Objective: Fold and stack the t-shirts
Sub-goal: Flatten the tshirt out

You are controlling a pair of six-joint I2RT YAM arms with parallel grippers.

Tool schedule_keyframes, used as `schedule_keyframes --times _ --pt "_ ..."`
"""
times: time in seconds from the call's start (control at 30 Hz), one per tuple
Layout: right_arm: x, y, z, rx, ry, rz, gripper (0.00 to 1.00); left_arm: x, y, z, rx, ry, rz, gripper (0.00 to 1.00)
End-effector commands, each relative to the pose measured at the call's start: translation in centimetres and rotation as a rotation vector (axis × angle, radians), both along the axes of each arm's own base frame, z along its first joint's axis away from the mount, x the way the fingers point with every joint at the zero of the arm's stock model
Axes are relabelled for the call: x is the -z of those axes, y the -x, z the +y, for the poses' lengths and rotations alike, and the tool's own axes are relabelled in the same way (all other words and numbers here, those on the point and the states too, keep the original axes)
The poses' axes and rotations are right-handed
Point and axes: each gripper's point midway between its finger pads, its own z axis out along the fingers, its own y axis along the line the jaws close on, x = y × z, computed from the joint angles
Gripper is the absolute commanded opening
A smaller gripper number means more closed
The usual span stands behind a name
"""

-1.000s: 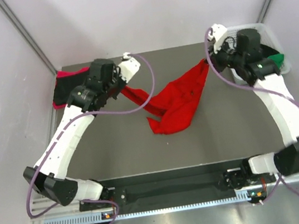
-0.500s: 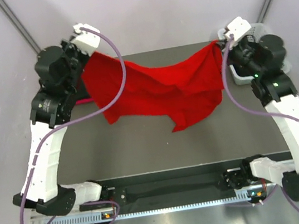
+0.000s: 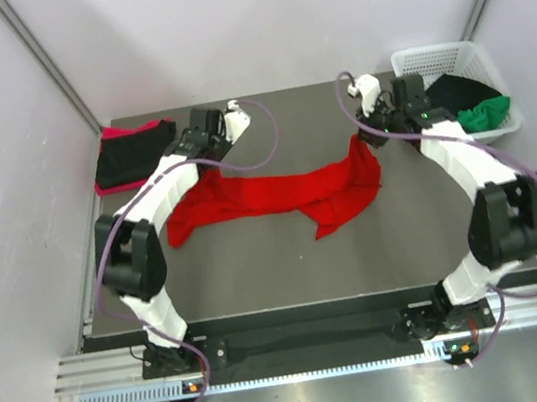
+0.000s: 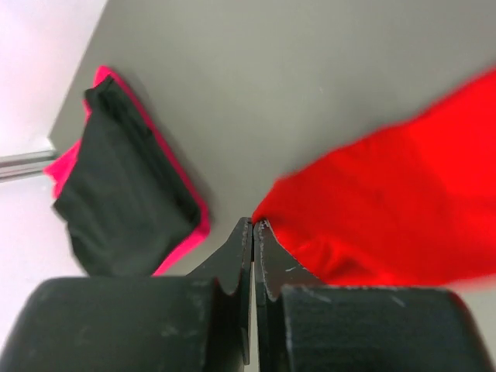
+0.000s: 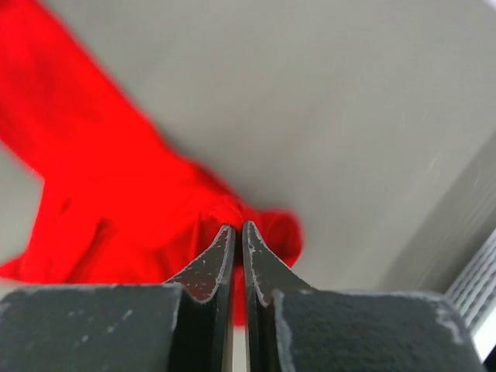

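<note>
A bright red t-shirt (image 3: 277, 192) lies stretched in a rumpled band across the middle of the table. My left gripper (image 3: 212, 159) is shut on its left top corner (image 4: 267, 211). My right gripper (image 3: 364, 136) is shut on its right top corner (image 5: 232, 209). The rest of the red cloth (image 5: 93, 201) sags down toward the table between them. A folded black t-shirt (image 3: 135, 152) lies on a folded pinkish red t-shirt (image 3: 119, 131) at the back left corner. That stack shows in the left wrist view as the black shirt (image 4: 116, 186) with the pinkish red shirt's edge (image 4: 186, 244) under it.
A white lattice basket (image 3: 430, 61) stands at the back right, with black cloth (image 3: 457, 92) and green cloth (image 3: 488, 112) in it. Pale walls close in on the left, back and right. The dark table (image 3: 259, 273) runs forward to the arm bases.
Both arms have dropped from holding the red t-shirt raised and spread in the air to low over the table's back half. The shirt now drapes as a narrow band.
</note>
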Motion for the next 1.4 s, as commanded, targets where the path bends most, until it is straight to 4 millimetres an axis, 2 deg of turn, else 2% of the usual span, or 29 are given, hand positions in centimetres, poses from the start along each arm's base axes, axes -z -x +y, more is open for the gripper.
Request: schedule_keyframes --times 0.0,0.03,0.07,0.13,0.17,0.2,0.23,0.27,0.33,0.37,0.43,0.47,0.53,0.6,0.63,0.7,0.73,0.8,0.83,0.87,0.93,0.97,1.17,1.37 --pt "-3.9 -5.2 0.8 -0.020 -0.031 -0.128 0.00 -6.2 -5.3 -0.4 -0.080 0.114 -0.231 0.00" --pt "-3.8 -6.1 0.7 -0.015 -0.025 -0.127 0.00 -6.4 -5.7 -0.4 -0.089 0.118 -0.244 0.00" --pt "-3.6 -7.9 0.6 0.002 -0.016 -0.129 0.00 -6.6 -6.0 -0.4 -0.086 0.118 -0.252 0.00" --pt "-3.4 -9.6 0.5 0.010 -0.005 -0.141 0.00 -6.3 -6.2 -0.5 -0.086 0.119 -0.249 0.00" --pt "-2.8 -10.9 0.3 0.026 0.004 -0.142 0.01 -6.0 -6.2 -0.7 -0.088 0.122 -0.243 0.00" --pt "-2.6 -11.6 0.2 0.037 0.012 -0.149 0.06 -5.8 -6.2 -0.6 -0.093 0.125 -0.238 0.00" --pt "-2.5 -12.3 0.0 0.054 0.015 -0.161 0.30 -5.5 -6.2 -0.6 -0.094 0.122 -0.230 0.00" --pt "-2.0 -13.1 -0.7 0.092 0.035 -0.157 0.43 -5.3 -6.1 -0.8 -0.091 0.124 -0.223 0.00" --pt "-1.6 -13.0 -1.3 0.103 0.053 -0.141 0.63 -5.2 -5.9 -1.0 -0.088 0.124 -0.217 0.00" --pt "-1.8 -12.5 -2.0 0.106 0.054 -0.138 0.64 -5.4 -5.8 -1.1 -0.084 0.123 -0.218 0.00" --pt "-1.9 -11.6 -3.4 0.103 0.055 -0.138 0.64 -5.5 -5.6 -1.1 -0.081 0.124 -0.216 0.00" --pt "-1.7 -10.4 -3.3 0.070 0.033 -0.119 0.62 -5.6 -5.5 -1.2 -0.079 0.124 -0.219 0.00" --pt "-0.7 -8.5 -4.2 0.035 0.015 -0.041 0.56 -5.5 -5.4 -1.2 -0.078 0.124 -0.215 0.00" --pt "0.9 -6.2 -3.1 -0.044 -0.039 0.070 0.53 -5.4 -5.3 -1.3 -0.078 0.123 -0.210 0.00" --pt "1.4 -5.8 -5.0 -0.021 -0.066 0.105 0.51 -5.1 -5.2 -1.4 -0.075 0.121 -0.203 0.00" --pt "3.3 -4.0 -4.5 -0.087 -0.133 0.227 0.44 -4.8 -5.0 -1.7 -0.068 0.119 -0.194 0.00" --pt "3.4 -4.0 -5.0 -0.092 -0.151 0.250 0.42 -4.7 -5.0 -1.8 -0.066 0.119 -0.189 0.00" --pt "5.5 -2.9 -4.6 -0.127 -0.207 0.362 0.37 -4.4 -4.8 -1.8 -0.063 0.116 -0.178 0.00" --pt "5.4 -3.1 -4.7 -0.132 -0.228 0.372 0.36 -4.4 -4.8 -1.8 -0.059 0.115 -0.176 0.00" --pt "6.7 -2.8 -4.4 -0.148 -0.257 0.425 0.36 -4.3 -4.7 -1.7 -0.058 0.110 -0.174 0.00" --pt "7.4 -2.1 -4.2 -0.171 -0.273 0.482 0.37 -4.3 -4.7 -1.8 -0.054 0.103 -0.172 0.00" --pt "8.4 -1.8 -4.2 -0.176 -0.279 0.514 0.38 -4.3 -4.7 -1.7 -0.054 0.099 -0.172 0.00" --pt "9.8 -0.6 -4.1 -0.210 -0.292 0.586 0.43 -3.9 -4.6 -1.5 -0.058 0.086 -0.163 0.00" --pt "10.0 -0.6 -5.0 -0.199 -0.268 0.579 0.43 -3.7 -4.6 -1.5 -0.059 0.085 -0.160 0.00"
